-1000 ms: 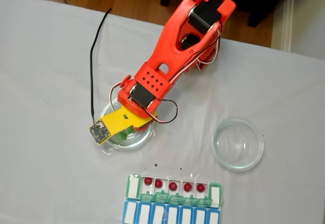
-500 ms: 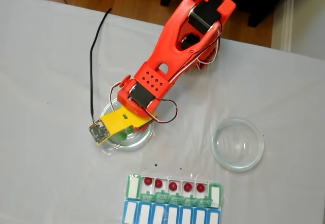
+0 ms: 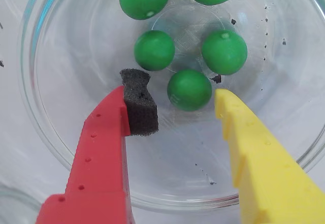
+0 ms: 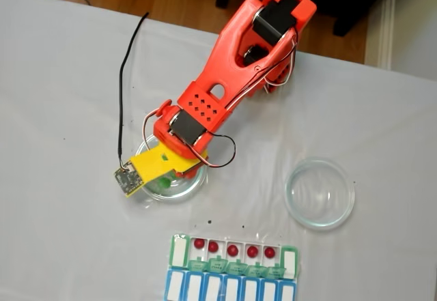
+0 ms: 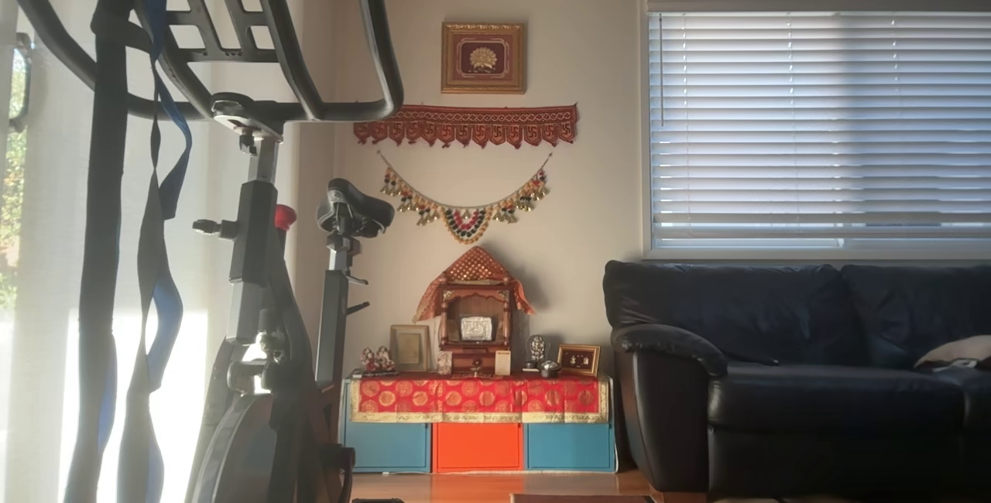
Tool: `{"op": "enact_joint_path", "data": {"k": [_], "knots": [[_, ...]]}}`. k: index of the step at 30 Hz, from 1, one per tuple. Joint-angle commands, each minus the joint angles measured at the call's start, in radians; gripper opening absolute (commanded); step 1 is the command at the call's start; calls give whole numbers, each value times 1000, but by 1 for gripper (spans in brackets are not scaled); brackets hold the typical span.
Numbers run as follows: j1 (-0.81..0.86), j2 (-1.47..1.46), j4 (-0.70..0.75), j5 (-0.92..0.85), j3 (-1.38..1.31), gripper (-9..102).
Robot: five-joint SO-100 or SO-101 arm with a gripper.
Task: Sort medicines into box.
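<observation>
Your white table (image 4: pixel 61 110) carries the orange arm (image 4: pixel 232 76), 2 clear glass dishes and the box (image 4: pixel 232 267). The arm reaches over the left dish (image 4: pixel 198 176); the right dish (image 4: pixel 319 193) sits well apart from it. The box lies at the near edge, with 5 dark red pills (image 4: pixel 233 250) in 5 compartments of its green-lidded row. In the wrist view, your jaws (image 3: pixel 175 96) stand wide open, holding nothing, just beside 5 green pills (image 3: pixel 189 89) in the dish.

In the fixed view the hand (image 4: pixel 158 178) shifts slightly toward the frame's left over the dish (image 4: pixel 194 178).
</observation>
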Motion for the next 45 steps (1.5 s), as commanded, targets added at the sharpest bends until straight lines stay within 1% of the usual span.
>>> {"op": "enact_joint_path", "data": {"k": [1,7,13,17,25,34,45], "knots": [[6,72,-41,-12,-18,21],[2,71,-40,-18,-6,21],[-14,94,26,-14,-6,21],[-17,94,38,-11,-3,20],[-17,83,-28,-15,31,20],[-12,84,-46,-18,40,19],[-17,61,-58,-14,40,16]]}}
